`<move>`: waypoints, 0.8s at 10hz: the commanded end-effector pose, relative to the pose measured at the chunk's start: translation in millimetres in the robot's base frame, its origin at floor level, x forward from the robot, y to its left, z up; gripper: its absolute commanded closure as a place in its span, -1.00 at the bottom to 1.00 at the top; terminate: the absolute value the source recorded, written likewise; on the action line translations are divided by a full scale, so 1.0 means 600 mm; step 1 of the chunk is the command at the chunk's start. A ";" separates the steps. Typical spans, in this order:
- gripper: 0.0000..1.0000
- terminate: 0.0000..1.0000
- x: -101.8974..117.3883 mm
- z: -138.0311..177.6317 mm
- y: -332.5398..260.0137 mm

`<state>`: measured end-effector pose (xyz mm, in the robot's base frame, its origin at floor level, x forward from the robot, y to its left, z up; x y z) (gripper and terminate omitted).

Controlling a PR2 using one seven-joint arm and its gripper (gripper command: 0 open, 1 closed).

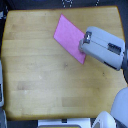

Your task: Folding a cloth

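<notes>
On the wooden table (45, 75), toward the far side and a little to the exterior view's right of centre, lies the cloth (67, 36), spread flat as a single layer. It is turned diagonally to the table's edges: its long axis runs from the upper left, near the far edge, down to the lower right. No fold shows in it yet, so by my reading the task is at its start.

One arm comes in from the exterior view's right, and its grey housing covers part of the cloth's lower-right end. The gripper (84, 46) sits at that end, over the cloth's right edge, just beyond the near-right corner, which lies bare. The fingers are hidden under the housing and the picture is blurred, so I cannot tell whether they are spread, pressed together or pinching the fabric, nor whether they touch it at all.

The relation that matters: the rest of the cloth lies up and to the left of the gripper, along the long axis. A fold from this end would probably carry the corner that way, toward the far-left corner.

Count: one cloth, one table, two arms, one of them showing only as a grey housing at the left edge. White and grey shapes at the lower edge are too unclear to name.
</notes>
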<state>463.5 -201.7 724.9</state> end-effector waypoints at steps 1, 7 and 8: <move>1.00 -1.00 0.009 0.019 -0.022; 1.00 -1.00 0.049 0.114 -0.027; 1.00 -1.00 0.064 0.141 -0.002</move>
<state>475.6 -218.3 756.0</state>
